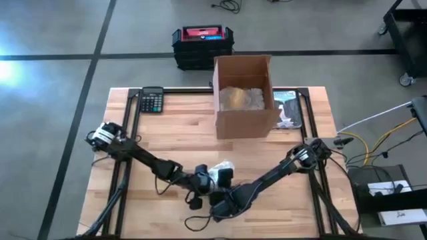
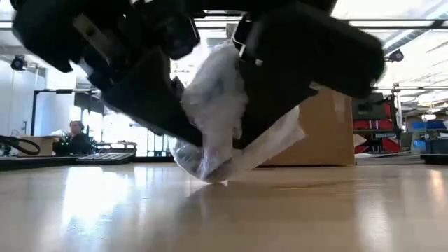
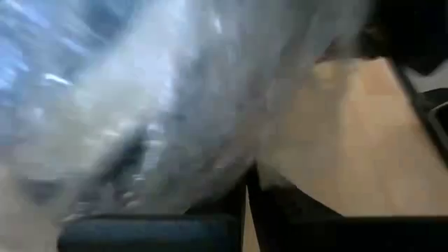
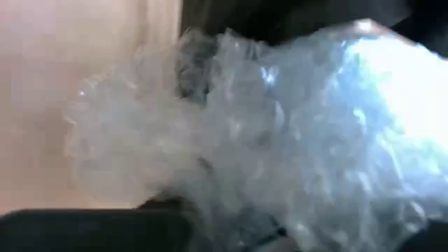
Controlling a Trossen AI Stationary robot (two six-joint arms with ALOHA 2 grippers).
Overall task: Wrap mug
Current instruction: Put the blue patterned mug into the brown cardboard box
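A crumpled bundle of clear bubble wrap (image 2: 217, 112) stands near the table's front edge, at its middle, with its lower end (image 2: 206, 171) on the wood. The mug is hidden; I see only wrap. My left gripper (image 1: 203, 179) comes at the bundle from the table's left and my right gripper (image 1: 225, 190) from the right. They meet at it, one on each side, and each is shut on wrap. In both wrist views the wrap (image 3: 175, 105) (image 4: 280, 140) fills most of the picture. My left gripper has the bundle's left side, where a fold of wrap (image 3: 241, 164) runs down into the seam between its two closed fingers (image 3: 210, 224). It slants down from the table's left. The bundle hangs upright below it, bottom end on the table. My right gripper holds the bundle's right side (image 2: 273, 136), slanting down from the table's right. Wrap (image 4: 238, 220) lies over its fingers, and the gripper's own body hides the place of contact. A flap of wrap runs slack from it down to the table.
An open cardboard box (image 1: 243, 97) with crumpled packing in it stands at the far middle of the table. A calculator (image 1: 152, 100) lies at the far left, and a printed sheet (image 1: 288, 110) to the right of the box. Bare wood lies on both sides of the arms.
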